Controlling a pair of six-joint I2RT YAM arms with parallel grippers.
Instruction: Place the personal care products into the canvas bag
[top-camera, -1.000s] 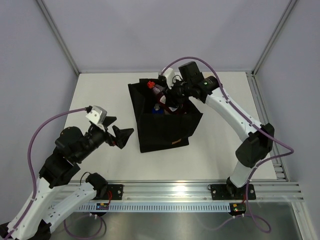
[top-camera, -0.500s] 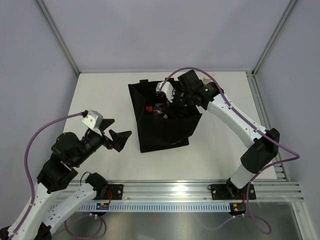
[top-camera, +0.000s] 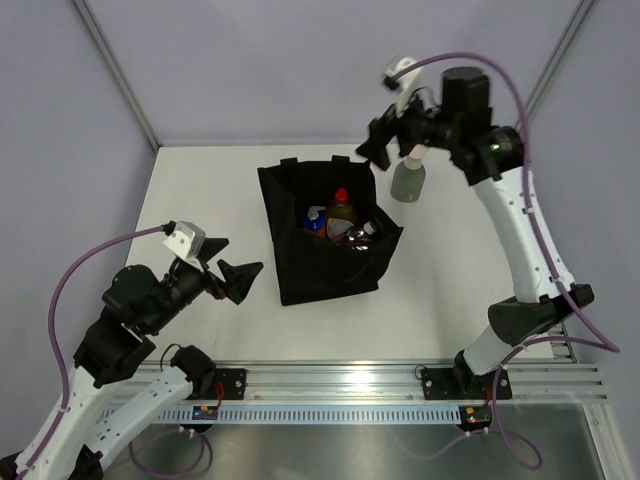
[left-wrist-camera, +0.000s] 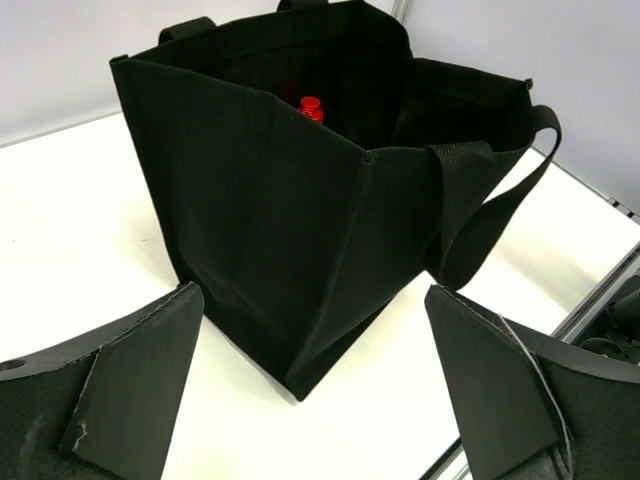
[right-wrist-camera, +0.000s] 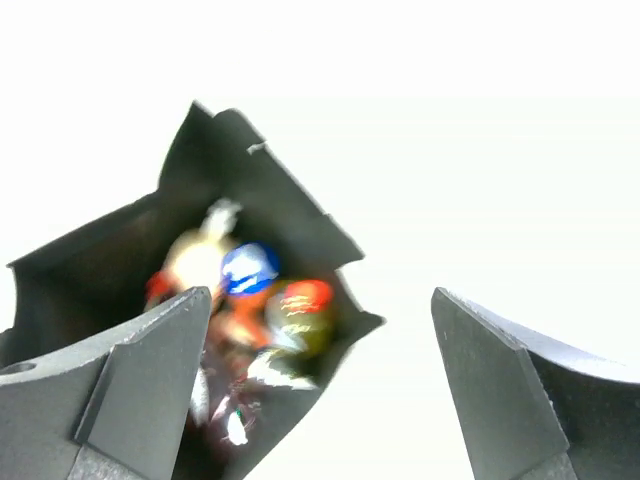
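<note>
**A:** What gets counted here, and where's the bag sat?

**B:** One canvas bag (top-camera: 330, 265), black, is stood upright around the middle of the desk (top-camera: 200, 190) with its mouth open. Two short handles can be made out in the left wrist view. A heap of bottles is seen inside:
- one yellow red-capped bottle (top-camera: 341, 205)
- one orange blue-capped bottle (top-camera: 317, 216)
- one flat dark red bottle (top-camera: 345, 233)
- one shiny silver-capped bottle (top-camera: 368, 228) by the bag's right wall

A cream bottle (right-wrist-camera: 198, 256) is also picked up by the right wrist camera. That view is blurred though, so the total inside can't be pinned down. One grey-green pump bottle (top-camera: 408, 182) is stood upright on the desk outside the bag. It's just beside the bag's far right corner, toward the desk's far edge.

**A:** Any writing to be read? And the grippers?

**B:** One small tan tag (top-camera: 350, 287) is fixed on the bag's near side, but it's too small for anything to be read. No bottle label can be read either. Two grippers are counted. The left gripper (top-camera: 232, 276) is spread wide with nothing held. It's kept off the bag's near left corner, apart from it and pointed at it. The right gripper (top-camera: 378, 146) is also spread wide and empty. It's raised high over the bag's far right corner, and the bag's open mouth is seen between its fingers.
</note>
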